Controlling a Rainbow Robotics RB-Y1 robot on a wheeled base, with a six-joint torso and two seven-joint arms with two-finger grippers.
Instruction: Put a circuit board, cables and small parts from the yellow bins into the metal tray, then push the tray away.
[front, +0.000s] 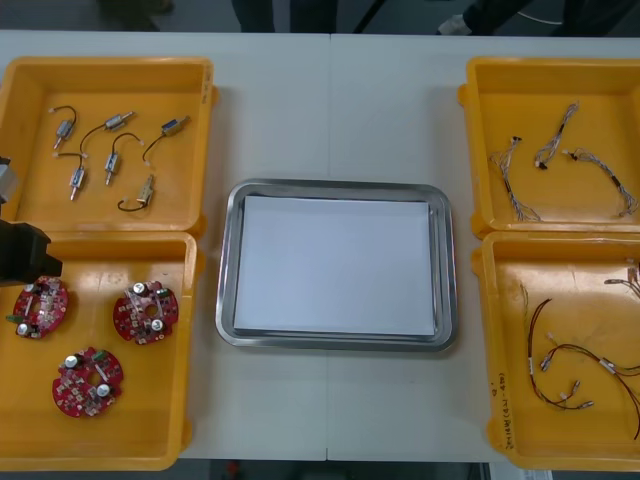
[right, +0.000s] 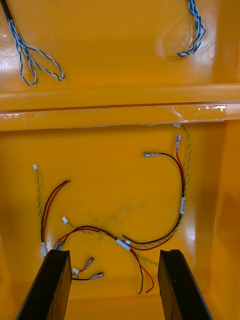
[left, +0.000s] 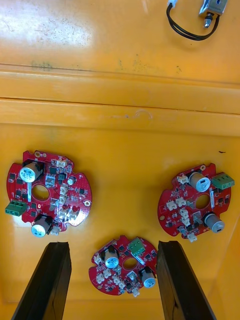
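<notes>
- Left gripper (left: 112, 246): jaws wide apart and holding nothing. It hovers low in the near-left bin (left: 125, 135), and one board (left: 125, 271) lies between the fingers, ungripped.
- Right gripper (right: 114, 253): jaws just as wide and also empty. It hangs above the red and yellow cables (right: 150, 240) in the near-right bin (right: 100, 160).
- Boards: three, all in the near-left bin, lying flat and apart from one another.
- Red and yellow cables: they lie tangled across each other, so the count is unsure, perhaps three or four.
- Small parts (front: 110, 165): six, each with a black lead, spread out in the far-left bin (front: 110, 68).
- Blue and white cables (front: 555, 132): three, in the far-right bin (front: 550, 65).
- Bins: four, two at each side of the table (front: 330, 90).
- Tray (front: 337, 188): one, between the bins, white inside, with nothing in it.
- Done: nothing yet, judging by the bare tray and full bins.
- Left: a board, cables and small parts must all go into the tray, and then it must be pushed away. I judge that the first picks come next, the board on the left and a cable on the right.
</notes>
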